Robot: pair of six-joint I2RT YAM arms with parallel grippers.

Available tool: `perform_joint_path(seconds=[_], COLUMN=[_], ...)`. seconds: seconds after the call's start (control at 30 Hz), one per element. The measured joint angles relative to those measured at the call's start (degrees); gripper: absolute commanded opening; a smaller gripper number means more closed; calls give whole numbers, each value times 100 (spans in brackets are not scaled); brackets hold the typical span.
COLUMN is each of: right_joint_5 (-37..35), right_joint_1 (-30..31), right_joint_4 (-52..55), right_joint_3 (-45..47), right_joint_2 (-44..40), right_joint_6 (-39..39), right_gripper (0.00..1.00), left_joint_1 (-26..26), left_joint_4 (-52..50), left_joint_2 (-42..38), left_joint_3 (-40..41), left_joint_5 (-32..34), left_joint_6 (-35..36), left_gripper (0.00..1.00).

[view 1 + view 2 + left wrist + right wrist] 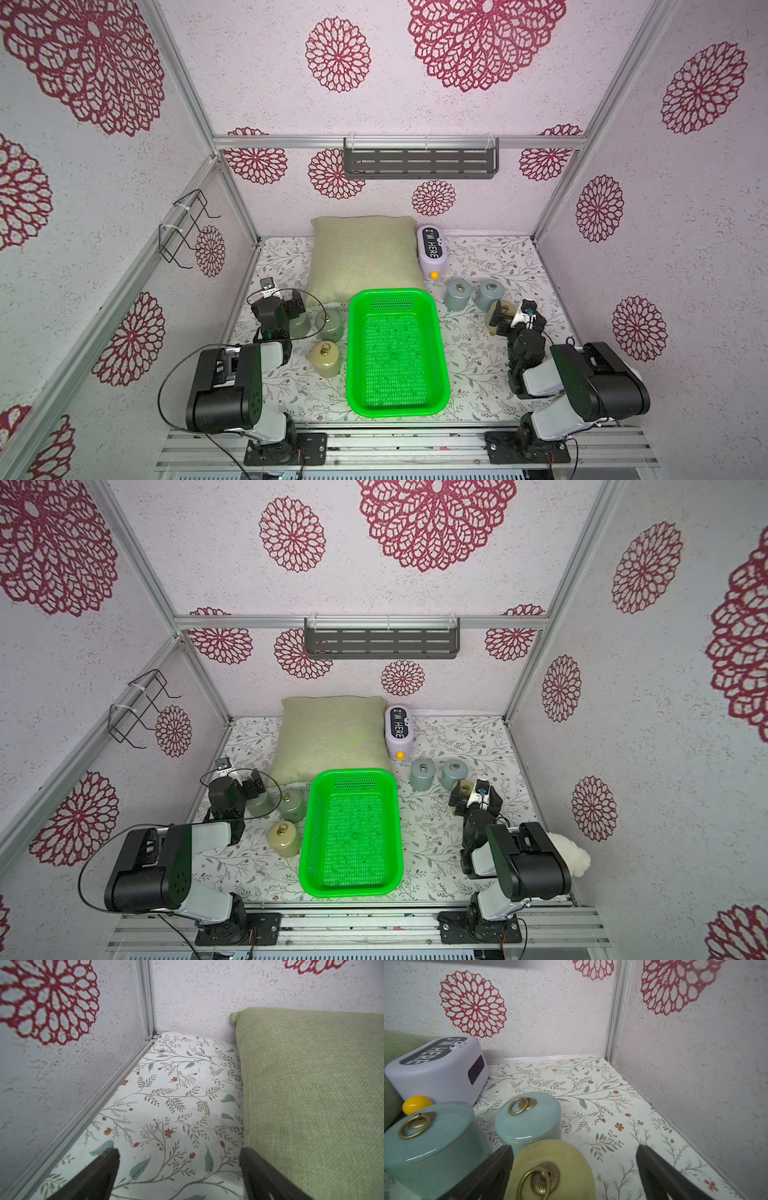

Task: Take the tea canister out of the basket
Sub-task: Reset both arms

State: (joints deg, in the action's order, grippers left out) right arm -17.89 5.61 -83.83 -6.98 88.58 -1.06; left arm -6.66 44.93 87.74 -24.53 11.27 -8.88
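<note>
Left gripper (pixel 178 1152) first: its two dark fingers (pixel 99 1172) stand spread wide with nothing between them. Only the floral-printed tabletop (pixel 176 1084) shows in the gap, and the sage-green woven fabric pillow (pixel 311 1095) runs along just beside one finger. From a top view I see that gripper hanging over a grey-green cylindrical lidded canister (pixel 300 328) at the left side of the table. The right gripper (pixel 574 1148) is spread just as wide and grips nothing. A pale yellow-green round canister with a brass ring pull on its lid (pixel 550 1159) sits low between its fingers, close against one, with bare table showing between it and the other. I cannot tell whether the near finger touches it.

The bright green shallow perforated plastic basket (pixel 390 302) lies mid-table between the arms, and in both top views its mesh floor shows bare from end to end. All six tea canisters are on the tabletop outside it. On its left are the grey-green one, a pale green one (pixel 329 326) and a yellowish one (pixel 325 359), the last two near the basket's rim. On its right, a blue-grey one (pixel 458 294) and a second blue-grey one (pixel 490 294) stand side by side near a lilac rounded box lettered "I'M HERE" (pixel 431 251), with the yellow-green one at the right gripper.
</note>
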Motion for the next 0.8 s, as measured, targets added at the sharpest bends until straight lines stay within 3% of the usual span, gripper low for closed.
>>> perform_joint_path(seconds=[0.8], right_joint_5=[-4], right_joint_1=[0], right_joint_4=[13], right_joint_3=[0], right_joint_2=[0], right_joint_6=[0], right_gripper=[99], left_joint_1=[2], left_joint_4=[284], left_joint_2=[50], left_joint_3=[39], left_joint_5=[133], left_joint_6=[72], left_gripper=[97])
